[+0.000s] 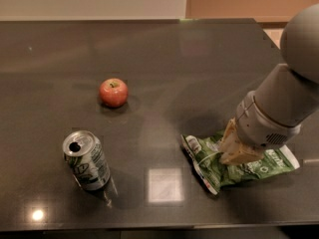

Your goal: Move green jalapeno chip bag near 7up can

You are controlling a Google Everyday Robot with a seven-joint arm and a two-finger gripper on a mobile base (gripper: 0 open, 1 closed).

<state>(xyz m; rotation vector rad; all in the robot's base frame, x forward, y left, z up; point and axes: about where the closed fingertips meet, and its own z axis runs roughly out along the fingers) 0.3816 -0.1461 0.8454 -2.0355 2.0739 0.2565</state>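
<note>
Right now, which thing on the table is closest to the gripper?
The green jalapeno chip bag, pinched between the gripper's fingers; the 7up can and red apple sit well away.

my arm (299,49) slants in from the upper right, grey wrist (266,118) angled down and left; my gripper (235,151) sits low, right of centre, pointing downward.

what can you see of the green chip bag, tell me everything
The green jalapeno chip bag is a crinkled, shiny green foil packet with white lettering and a white edge. It is bunched up in the gripper's grasp on the dark table, toward the front right. The gripper is down on its middle and covers part of it. The bag lies well to the right of the 7up can and does not touch it.
</note>
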